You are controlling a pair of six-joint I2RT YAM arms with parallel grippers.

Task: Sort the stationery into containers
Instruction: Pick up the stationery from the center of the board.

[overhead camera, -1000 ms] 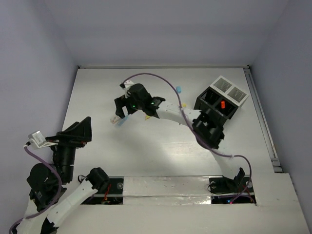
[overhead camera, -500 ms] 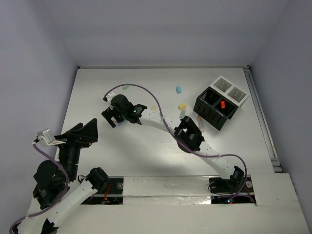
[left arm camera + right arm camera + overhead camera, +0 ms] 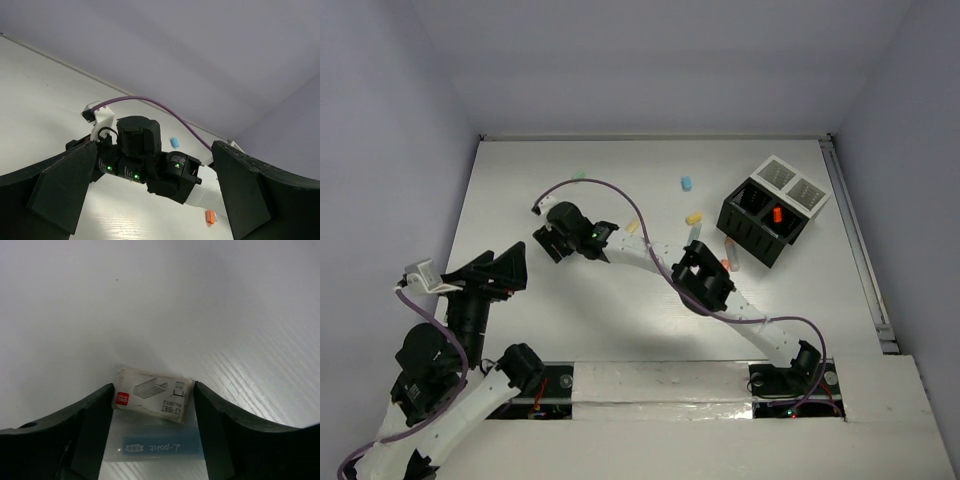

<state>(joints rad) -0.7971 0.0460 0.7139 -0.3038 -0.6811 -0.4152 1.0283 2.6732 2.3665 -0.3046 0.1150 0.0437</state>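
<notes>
– Step in hand, as it was judged?

– A pick-up, or the start of a carry. The right gripper [image 3: 153,388] was seen far out over the left part of the surface [image 3: 570,320]. Its fingers were set just the width of a small staple box [image 3: 152,396] apart and, as far as could be told, were pressed against both ends of it. A clear packet [image 3: 160,445], blue-labelled, was seen just in front of the box, between the same fingers. Whether the box was resting on the surface could not be told.

– And the left gripper [image 3: 153,150]?

– It was held wide open with nothing in it, near its own base and turned toward the right arm.

– What was called for next?

– A firm hold was to be confirmed. Then a long carry rightward was needed, to the black box [image 3: 745,240] and its white tray [image 3: 790,181], well apart from the staple box. One orange item [image 3: 776,214] was seen lodged in a compartment. A blue block [image 3: 686,184], a yellow piece [image 3: 693,217] and a mint block [image 3: 578,176] were yet to be sorted, so most of the task was judged undone.
</notes>
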